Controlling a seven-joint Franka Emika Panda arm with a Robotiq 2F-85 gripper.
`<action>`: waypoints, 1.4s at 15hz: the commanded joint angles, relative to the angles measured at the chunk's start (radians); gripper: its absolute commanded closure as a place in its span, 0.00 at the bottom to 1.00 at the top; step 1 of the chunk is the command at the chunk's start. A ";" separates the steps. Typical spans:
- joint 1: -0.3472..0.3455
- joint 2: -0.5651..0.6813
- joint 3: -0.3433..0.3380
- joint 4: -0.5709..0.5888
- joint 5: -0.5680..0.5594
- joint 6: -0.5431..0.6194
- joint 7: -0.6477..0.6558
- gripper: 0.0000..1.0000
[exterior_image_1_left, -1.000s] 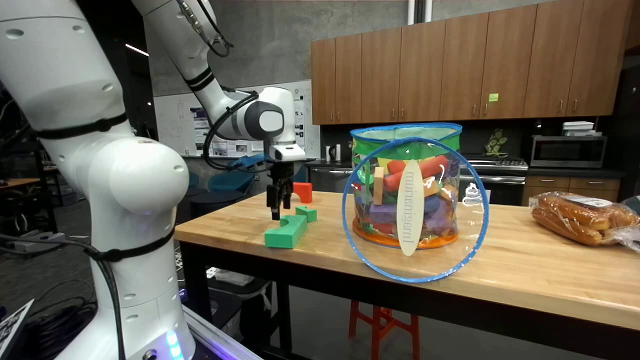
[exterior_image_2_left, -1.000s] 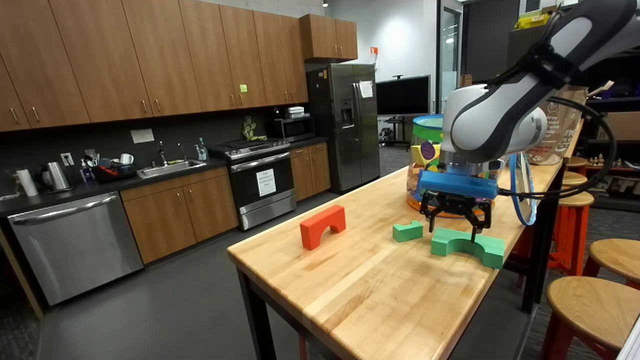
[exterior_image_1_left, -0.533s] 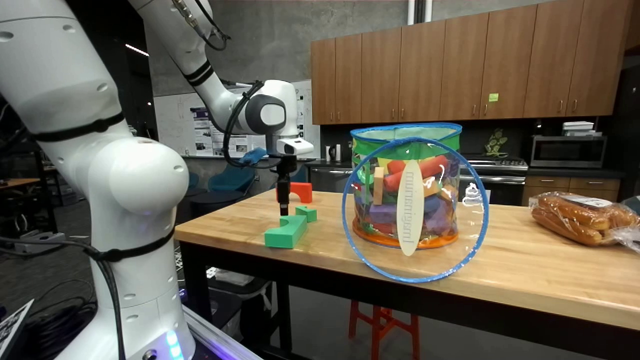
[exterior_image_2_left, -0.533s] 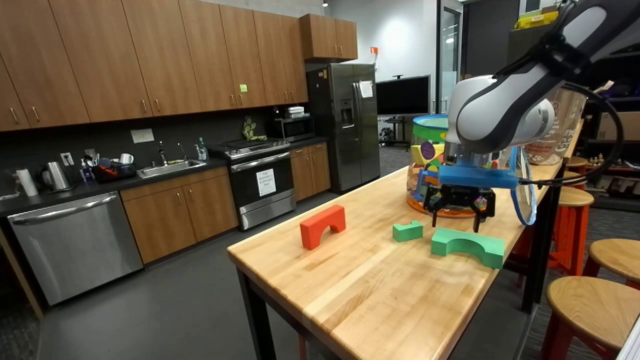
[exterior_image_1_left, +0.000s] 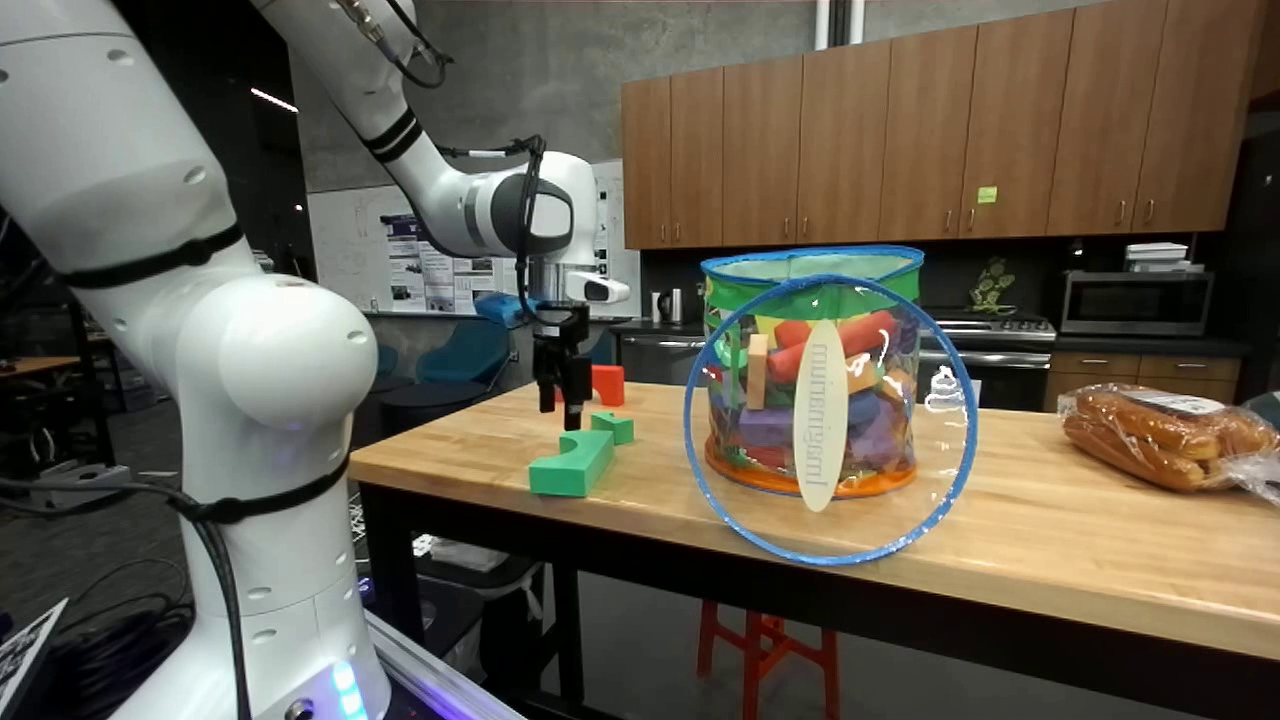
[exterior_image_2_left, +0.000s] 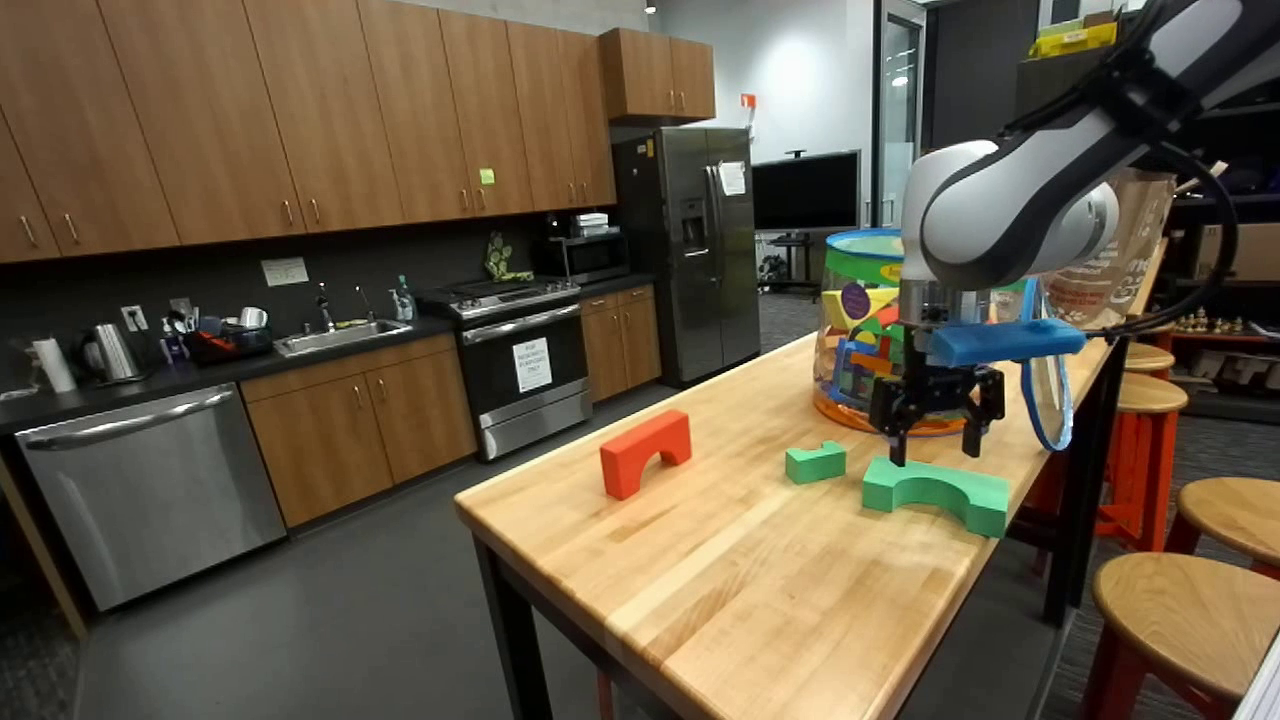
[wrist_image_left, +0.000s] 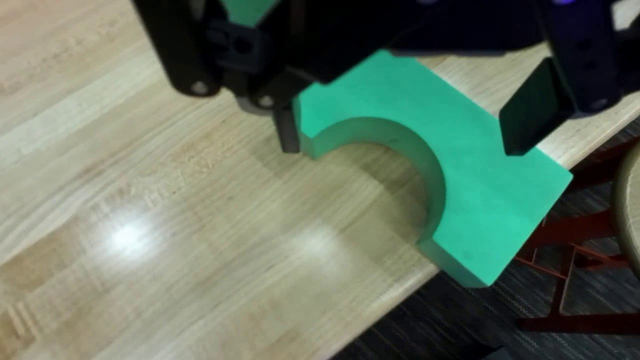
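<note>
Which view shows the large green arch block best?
The wrist view: the block appears largest, its cutout plain, though the black two-finger gripper partly hides one end. Both exterior views show it smaller but nearly whole.

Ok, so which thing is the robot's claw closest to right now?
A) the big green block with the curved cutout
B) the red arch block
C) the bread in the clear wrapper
A: the wrist view shows the big green block just beneath the open gripper, though whether they touch is hard to tell.
</note>
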 joint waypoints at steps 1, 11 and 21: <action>-0.002 -0.006 -0.022 0.028 -0.064 -0.073 -0.175 0.00; 0.002 0.069 -0.125 0.072 -0.194 -0.060 -0.606 0.00; 0.034 0.161 -0.127 0.069 -0.188 -0.032 -0.759 0.00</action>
